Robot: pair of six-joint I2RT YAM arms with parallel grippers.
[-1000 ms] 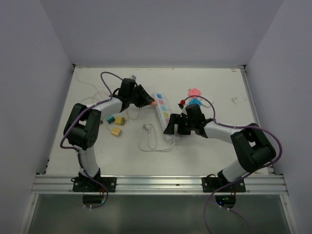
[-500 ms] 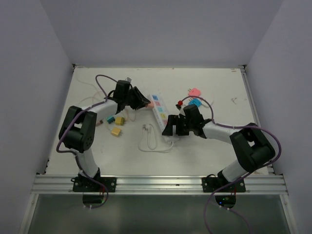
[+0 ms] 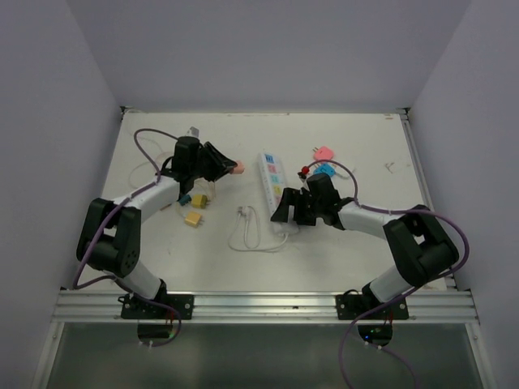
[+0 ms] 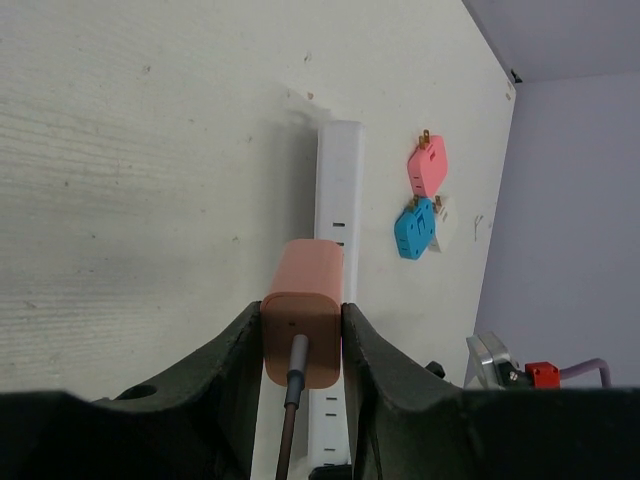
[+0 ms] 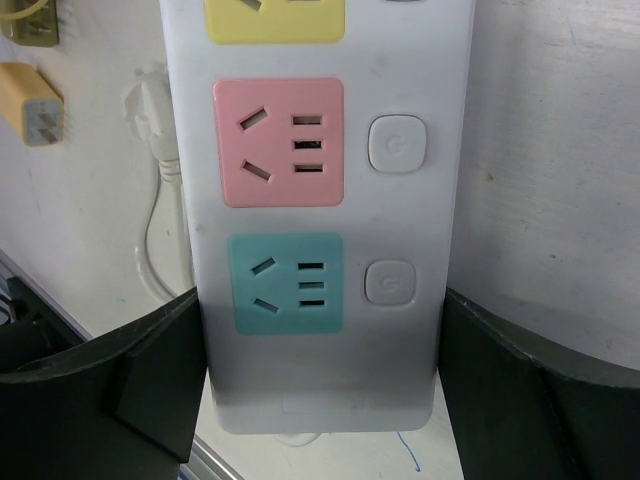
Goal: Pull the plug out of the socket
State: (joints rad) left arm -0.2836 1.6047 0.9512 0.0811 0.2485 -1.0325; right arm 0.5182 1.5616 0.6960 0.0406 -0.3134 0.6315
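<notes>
No legible words, brands or numbers anywhere. Only faint power symbols, on two white buttons [image 5: 397,144] beside pink outlet [image 5: 278,142] and blue outlet [image 5: 285,283] of socket [image 5: 445,210].

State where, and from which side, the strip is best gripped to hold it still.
Grip the strip across its narrow width at the near end, coming from above. It lies flat on the table, and its long sides are straight and parallel, so jaws seat squarely. The right gripper clamps it just so.
</notes>
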